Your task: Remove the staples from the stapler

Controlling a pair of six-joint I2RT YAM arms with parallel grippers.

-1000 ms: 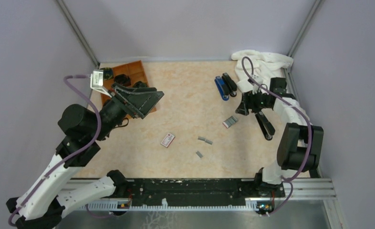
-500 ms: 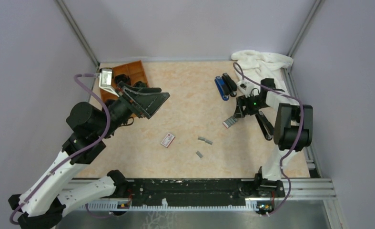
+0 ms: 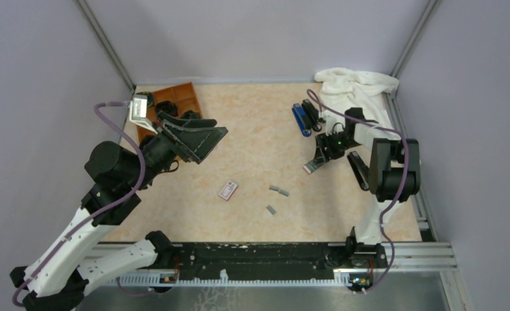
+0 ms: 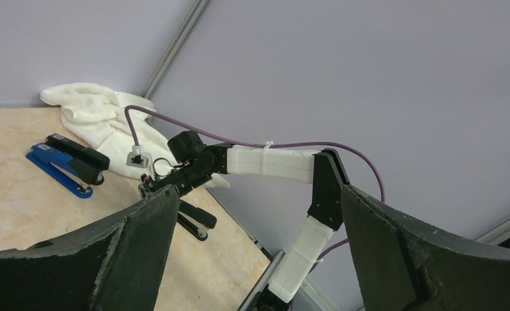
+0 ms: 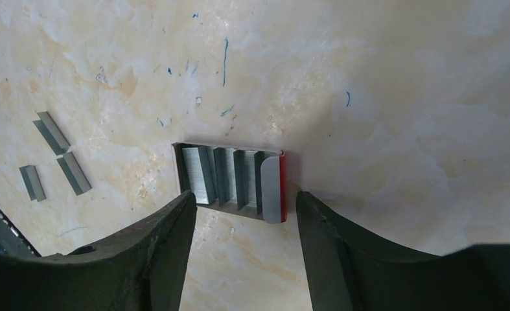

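Note:
My right gripper [image 3: 315, 161] [image 5: 244, 206] hangs open just above the table, its tips either side of the near edge of a small open box [image 5: 229, 180] [image 3: 311, 168] with rows of grey staples and a white-and-red flap. The near part of the box sits between the fingers. Loose staples [image 5: 52, 130] [image 3: 278, 190] lie on the table to the left of it. A black stapler [image 3: 359, 170] [image 4: 194, 218] lies beside the right arm. A second black stapler [image 3: 312, 115] [image 4: 77, 156] rests against a blue one [image 3: 300, 120] [image 4: 53, 170]. My left gripper [image 3: 217, 129] [image 4: 258, 207] is raised high, open and empty.
A white cloth [image 3: 359, 84] is bunched in the back right corner. An orange tray [image 3: 177, 98] with dark items stands at the back left under the left arm. A small white-and-red flat box [image 3: 228, 190] lies mid-table. Metal frame posts edge the table.
My right gripper moved left and down from beside the black stapler to the open staple box, and its jaws have narrowed a little. The left arm swayed slightly and stayed open.

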